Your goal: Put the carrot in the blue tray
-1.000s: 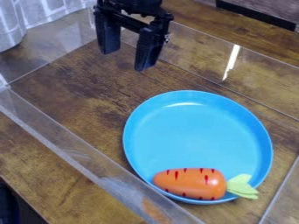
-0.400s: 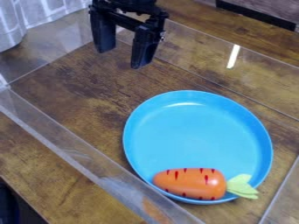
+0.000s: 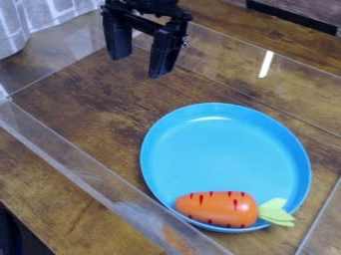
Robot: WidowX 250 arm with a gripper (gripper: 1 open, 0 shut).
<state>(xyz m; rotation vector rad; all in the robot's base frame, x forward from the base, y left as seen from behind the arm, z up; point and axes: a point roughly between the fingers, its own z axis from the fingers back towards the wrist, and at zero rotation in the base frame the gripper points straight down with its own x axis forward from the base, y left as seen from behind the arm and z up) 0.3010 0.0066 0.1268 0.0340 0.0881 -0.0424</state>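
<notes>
Since the earlier frame the claw (image 3: 142, 50) has slid a touch to the left at the far side of the scene; nothing else has shifted. It hangs pointing down over the wooden table (image 3: 80, 120), its two dark fingers spread wide apart with nothing between them. The blue tray (image 3: 226, 149) sits to the near right, well apart from the claw. The carrot (image 3: 218, 207) lies on its side inside the tray, against the near rim, its orange body with dark-red stripes pointing left and its light-green leafy stub (image 3: 277, 212) sticking out to the right over the tray's edge. A clear plastic wall (image 3: 74, 164) runs along the near left side of the table.
</notes>
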